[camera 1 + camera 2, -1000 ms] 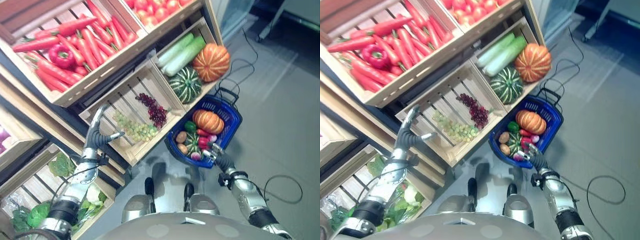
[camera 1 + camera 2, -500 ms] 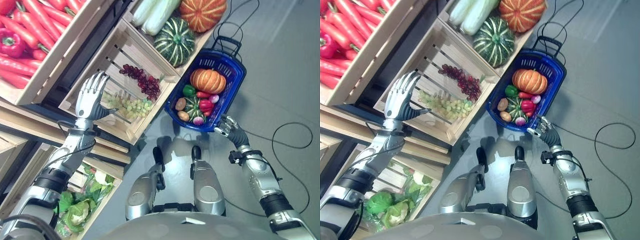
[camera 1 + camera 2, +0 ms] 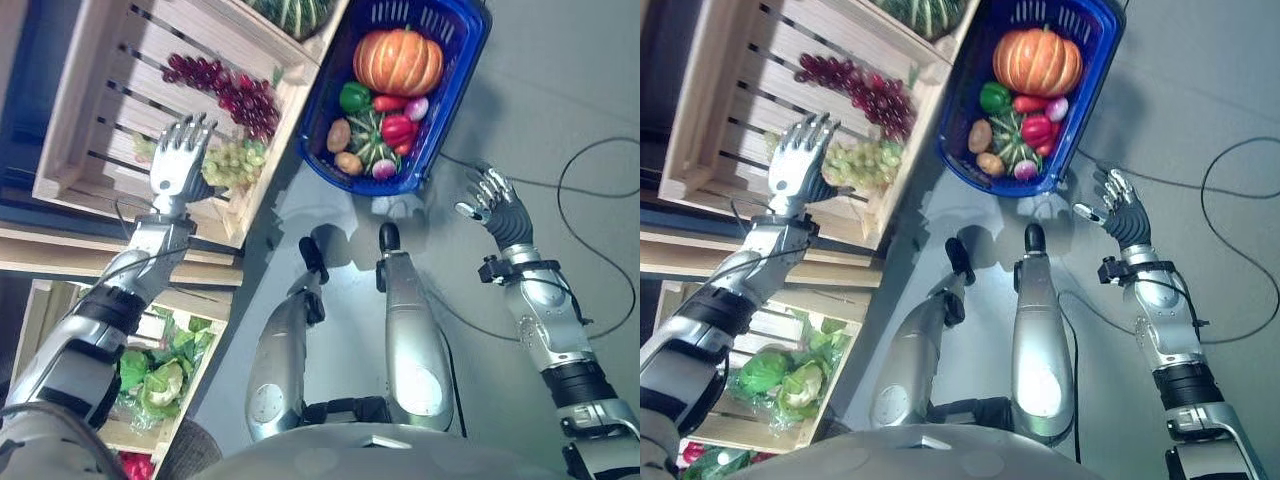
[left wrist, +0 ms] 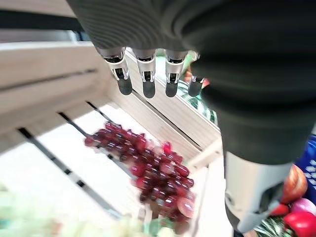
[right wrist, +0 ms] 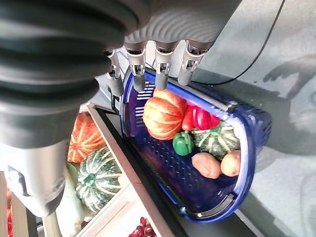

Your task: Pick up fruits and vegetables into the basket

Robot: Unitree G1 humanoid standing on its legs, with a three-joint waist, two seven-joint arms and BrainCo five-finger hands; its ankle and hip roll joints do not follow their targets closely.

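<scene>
Left hand (image 3: 180, 165) hangs over the crate (image 3: 95, 90), fingers straight and holding nothing, right above the green grapes (image 3: 232, 160), with the red grapes (image 3: 225, 92) just past them. Right hand (image 3: 495, 200) is open and empty too, near the blue basket (image 3: 460, 60) on the floor. Pumpkin (image 3: 398, 60), peppers and potatoes already sit inside.

**No legible text at the produce stand**

No lettering, label, number or sign reads on the wooden crates (image 3: 90, 110), the blue basket (image 3: 470, 60) or the produce, including the orange pumpkin (image 3: 398, 60) and red grapes (image 4: 148, 168).
</scene>
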